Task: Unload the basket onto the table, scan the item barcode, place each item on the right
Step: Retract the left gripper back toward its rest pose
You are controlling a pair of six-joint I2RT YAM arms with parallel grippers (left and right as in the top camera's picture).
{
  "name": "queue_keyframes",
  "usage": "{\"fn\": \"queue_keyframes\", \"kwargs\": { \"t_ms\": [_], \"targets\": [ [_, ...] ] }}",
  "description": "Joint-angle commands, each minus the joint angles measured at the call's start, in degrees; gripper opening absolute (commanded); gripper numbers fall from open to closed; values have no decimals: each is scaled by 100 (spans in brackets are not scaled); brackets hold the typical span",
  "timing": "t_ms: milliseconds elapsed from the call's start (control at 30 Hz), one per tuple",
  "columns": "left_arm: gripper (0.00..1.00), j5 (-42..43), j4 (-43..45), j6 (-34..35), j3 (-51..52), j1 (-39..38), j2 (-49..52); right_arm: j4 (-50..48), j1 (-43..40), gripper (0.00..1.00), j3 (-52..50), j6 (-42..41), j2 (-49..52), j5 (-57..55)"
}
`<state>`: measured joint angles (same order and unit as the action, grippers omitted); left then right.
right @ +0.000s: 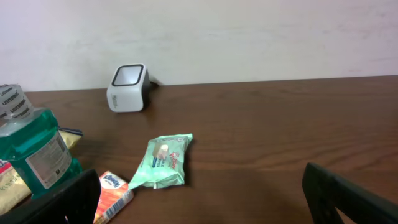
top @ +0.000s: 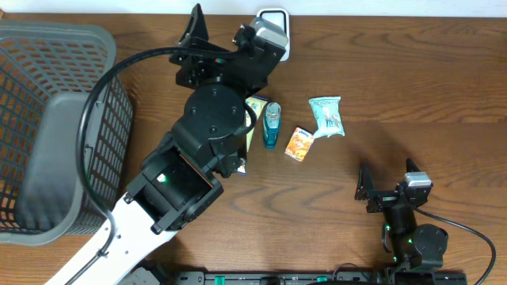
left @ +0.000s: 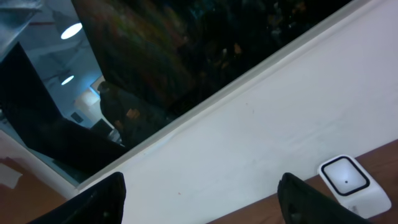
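The white barcode scanner stands at the table's back edge, also seen as the scanner and the scanner. Mid-table lie the items: a green wipes packet, an orange tissue pack, a teal mouthwash bottle and a yellow-green pack, half hidden under the left arm. My left gripper is raised toward the wall just left of the scanner, open and empty. My right gripper sits low near the front edge, open and empty, facing the wipes packet and tissue pack.
A grey plastic basket fills the table's left side. The left arm's bulk hangs over the space left of the items. A white wall runs behind the table.
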<state>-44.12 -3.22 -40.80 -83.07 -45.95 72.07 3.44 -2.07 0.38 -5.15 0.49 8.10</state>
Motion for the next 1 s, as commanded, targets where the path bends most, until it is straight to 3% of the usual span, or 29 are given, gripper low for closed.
{"fn": "queue_keyframes", "kwargs": {
  "t_ms": [0,167,400,967],
  "targets": [
    [78,-155,-39,-50,-13,94,-352,22,-20,99,-7,52,0,-4],
    [78,101,-114,315,199,387,-824,22,-20,99,-7,52,0,-7],
    [78,1281,-807,1316,570,1134,-1965,22,-20,99,-7,52,0,-7],
    [79,3565,-953,2660,1971,2999,-4463,22,-20,99,-7,52,0,-7]
  ]
}}
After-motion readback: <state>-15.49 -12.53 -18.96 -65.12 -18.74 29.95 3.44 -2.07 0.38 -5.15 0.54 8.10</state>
